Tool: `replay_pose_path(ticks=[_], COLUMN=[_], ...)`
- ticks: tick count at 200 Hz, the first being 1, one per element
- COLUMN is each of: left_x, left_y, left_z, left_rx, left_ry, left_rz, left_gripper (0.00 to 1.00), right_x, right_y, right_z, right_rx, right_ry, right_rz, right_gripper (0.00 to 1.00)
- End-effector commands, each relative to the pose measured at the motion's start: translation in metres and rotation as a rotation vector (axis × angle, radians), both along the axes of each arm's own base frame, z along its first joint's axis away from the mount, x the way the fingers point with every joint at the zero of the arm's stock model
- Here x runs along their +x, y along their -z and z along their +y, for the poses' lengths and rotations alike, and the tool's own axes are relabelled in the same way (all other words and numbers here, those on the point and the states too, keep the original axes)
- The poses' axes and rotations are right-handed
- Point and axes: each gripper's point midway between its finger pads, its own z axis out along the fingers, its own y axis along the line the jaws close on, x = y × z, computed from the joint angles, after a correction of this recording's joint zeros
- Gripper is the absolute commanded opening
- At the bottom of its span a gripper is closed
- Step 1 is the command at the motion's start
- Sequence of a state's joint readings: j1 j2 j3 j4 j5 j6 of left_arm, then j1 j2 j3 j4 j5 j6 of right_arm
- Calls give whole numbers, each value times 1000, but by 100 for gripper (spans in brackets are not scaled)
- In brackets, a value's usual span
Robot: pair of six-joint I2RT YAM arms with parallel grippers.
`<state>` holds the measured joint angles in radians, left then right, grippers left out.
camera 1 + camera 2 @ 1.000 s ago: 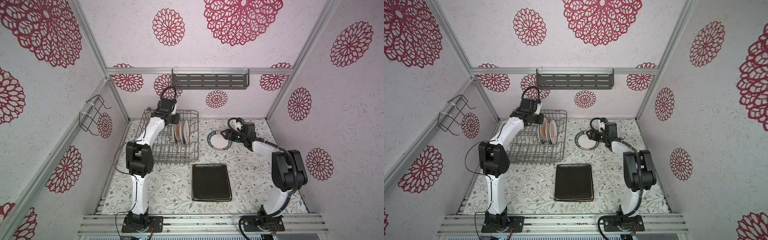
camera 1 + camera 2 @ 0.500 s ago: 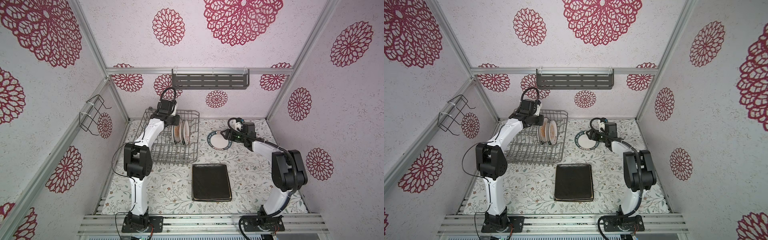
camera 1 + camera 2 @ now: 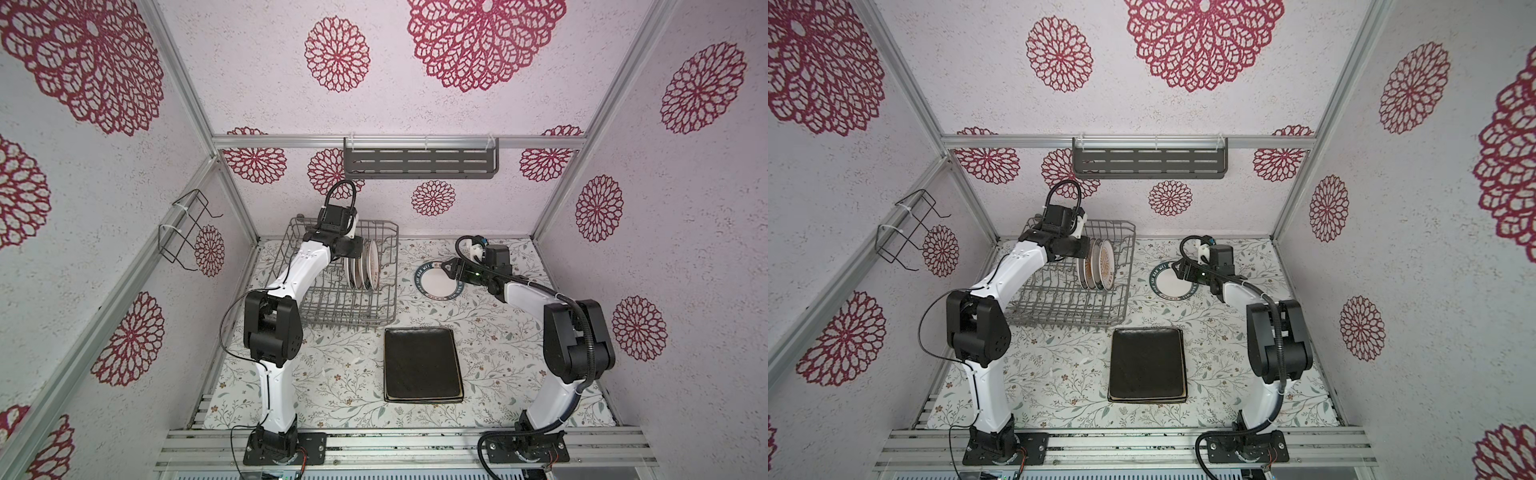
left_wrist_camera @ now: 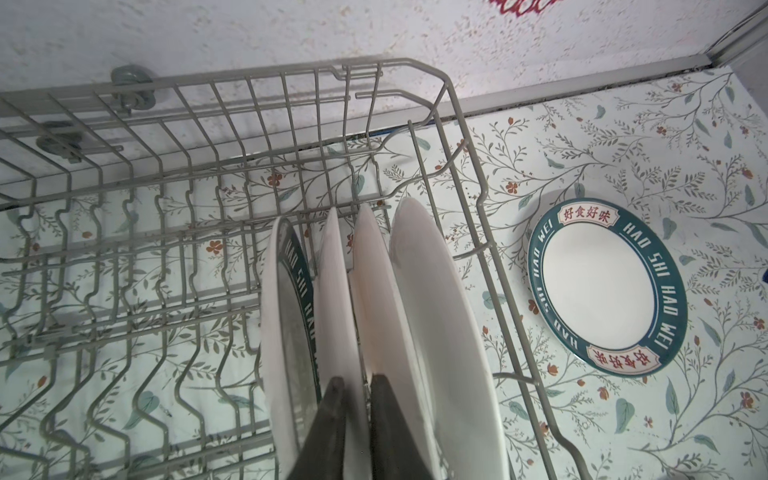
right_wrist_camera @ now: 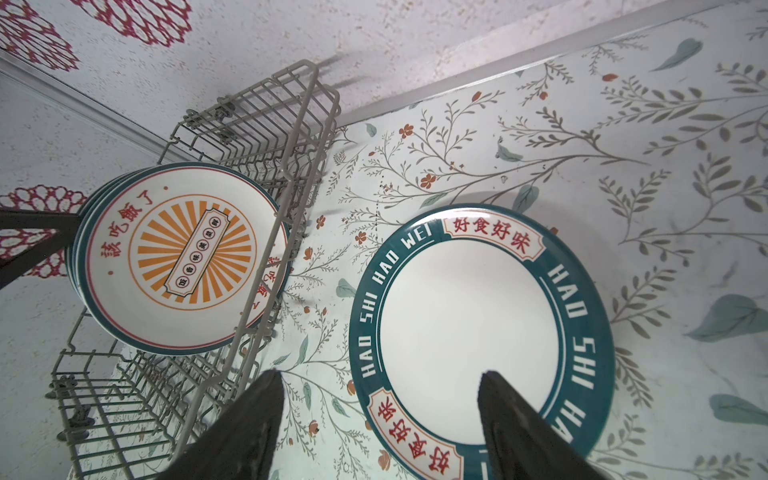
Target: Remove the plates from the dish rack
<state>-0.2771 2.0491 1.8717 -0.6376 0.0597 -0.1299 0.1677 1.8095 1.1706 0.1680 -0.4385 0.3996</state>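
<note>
I am looking down on a floral worktop (image 3: 332, 386). A grey wire rack (image 3: 349, 321) sits at its back left, close to the rear wall. Inside the rack, along its right side, four round plates (image 3: 365, 266) stand on edge in a tight row between the tines. In the right wrist view the outermost one, the sunburst plate (image 5: 187, 257), faces out through the rack's side wall and shows orange rays and red lettering.

My left gripper (image 4: 357, 380) reaches into the rack at that row. Its fingers are nearly pressed together and pinch the rim of the second plate (image 4: 334, 291), counted from the rack's middle, with one finger on each face.

To the right of the rack and apart from it, a teal-rimmed plate (image 3: 436, 284) lies flat on the worktop. My right gripper (image 5: 378, 374) hangs at its edge with fingers spread wide. One finger is over the plate and the other over the worktop beside it. Neither touches.

At front centre, well apart from the rack, a rectangular dark plate (image 3: 422, 361) lies flat. Paler edges show beneath its near side.
</note>
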Motion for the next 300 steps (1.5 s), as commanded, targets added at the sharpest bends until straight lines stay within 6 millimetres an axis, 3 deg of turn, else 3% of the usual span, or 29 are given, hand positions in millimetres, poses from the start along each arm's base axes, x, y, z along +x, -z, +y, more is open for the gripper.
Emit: replay_pose_path(ticks=[1,40,74,77,82,123,156,173,195,228,300], left_x=[-16,-16,-15,-18,-18,-26,-30,-29,-28,-28,-25], left_y=[7,-2,-21,-39,-47,-87,-106,-105,-97,-83,-56], left_z=[3,7,7,8,8,11,27,36,44,39,35], left_rx=[18,22,12,0,-7,-20,32,84,131,121,112], left_ry=[-16,-34,-42,-43,-42,-51,-103,-134,-150,-117,-106], left_rz=[54,32,-17,-53,-72,-169,-229,-238,-225,-188,-115], left_gripper=[15,18,37,38,40,58,61,61,52,48,48], right_x=[0,-3,-3,-3,-3,-4,-5,-5,-6,-6,-8], right_y=[-15,-14,-14,-15,-14,-14,-17,-17,-18,-21,-22], right_z=[1,0,0,0,1,1,2,3,3,2,2], right_rx=[-14,-22,-21,-21,-22,-16,-15,-13,-15,-21,-29], right_ry=[-6,-7,-9,-9,-9,-13,-12,-13,-14,-13,-16], right_rz=[-44,-39,-36,-38,-37,-32,-36,-35,-34,-36,-32], right_gripper=[77,78,78,78,78,78,78,78,78,78,78])
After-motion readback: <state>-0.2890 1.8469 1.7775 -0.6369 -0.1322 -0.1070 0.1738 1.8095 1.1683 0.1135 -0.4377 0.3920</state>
